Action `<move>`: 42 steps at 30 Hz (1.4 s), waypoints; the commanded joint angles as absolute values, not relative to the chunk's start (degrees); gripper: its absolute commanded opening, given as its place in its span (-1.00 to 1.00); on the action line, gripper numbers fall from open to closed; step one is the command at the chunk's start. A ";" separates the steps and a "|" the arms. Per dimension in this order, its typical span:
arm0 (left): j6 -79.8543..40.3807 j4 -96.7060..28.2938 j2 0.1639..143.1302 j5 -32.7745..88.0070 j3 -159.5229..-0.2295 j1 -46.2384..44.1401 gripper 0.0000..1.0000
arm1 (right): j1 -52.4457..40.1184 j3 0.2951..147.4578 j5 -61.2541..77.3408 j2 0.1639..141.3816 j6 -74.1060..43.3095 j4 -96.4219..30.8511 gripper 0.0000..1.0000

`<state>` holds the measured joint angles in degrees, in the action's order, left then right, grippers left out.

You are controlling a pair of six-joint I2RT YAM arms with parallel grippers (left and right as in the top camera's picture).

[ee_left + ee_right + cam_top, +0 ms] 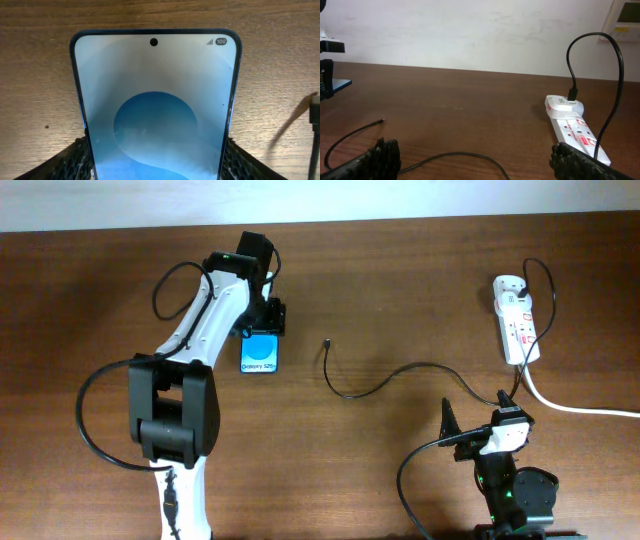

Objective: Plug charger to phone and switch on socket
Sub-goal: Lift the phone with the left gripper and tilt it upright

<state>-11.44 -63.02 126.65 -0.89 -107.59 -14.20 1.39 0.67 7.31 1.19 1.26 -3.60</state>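
The phone [260,356] is held above the table, its blue oval screen image facing up. My left gripper [264,320] is at its far end, with both fingers against the phone's [155,100] long edges in the left wrist view [155,167]. The charger cable [352,393] runs from its free plug tip [326,342], right of the phone, across the table to the socket [516,320] at the far right. My right gripper [478,420] is open and empty near the front edge, with the cable [465,156] lying between its fingers [475,162] and the socket [570,127] ahead on the right.
The socket's thick white cord [575,406] runs off the right edge. The charger's other end [573,94] is plugged into the socket's far end. A white wall [470,30] stands behind the table.
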 commanded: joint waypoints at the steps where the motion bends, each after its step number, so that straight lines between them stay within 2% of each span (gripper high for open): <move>1: -25.91 -63.33 126.61 0.05 -109.67 -14.22 -1.00 | 1.02 0.32 7.20 0.84 0.60 -3.86 0.97; 2: -36.88 -64.84 126.61 0.25 -109.67 -14.22 -1.00 | 1.04 0.32 7.20 0.84 0.60 -3.86 0.97; 6: -53.01 -69.14 126.63 7.20 -109.67 -14.22 -1.00 | 1.02 0.32 7.20 0.84 0.60 -3.86 0.97; 10: -57.76 -69.76 126.63 17.41 -109.67 -14.22 -1.00 | 1.02 0.32 7.20 0.84 0.60 -3.86 0.97; 13: -67.31 -69.63 126.63 35.97 -109.67 -14.22 -1.00 | 1.02 0.32 7.20 0.84 0.60 -3.86 0.97; 16: -72.75 -69.63 126.63 46.50 -109.67 -14.26 -1.00 | 1.02 0.32 7.20 0.84 0.60 -3.86 0.97; 22: -80.40 -69.06 126.63 52.73 -109.67 -14.24 -1.00 | 1.02 0.32 7.20 0.84 0.60 -3.86 0.97; 30: -80.99 -69.06 126.63 52.47 -109.67 -14.22 -1.00 | 1.02 0.32 7.20 0.84 0.60 -3.86 0.97; 35: -81.62 -69.06 126.63 47.40 -109.67 -14.22 -1.00 | 1.02 0.32 7.20 0.84 0.60 -3.86 0.97; 42: -78.78 -69.12 126.63 24.51 -109.67 -15.03 -1.00 | 1.02 0.32 7.20 0.84 0.60 -3.86 0.97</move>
<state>-80.82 -68.99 126.65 33.82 -108.22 -14.37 1.39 0.67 7.31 1.19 1.21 -3.60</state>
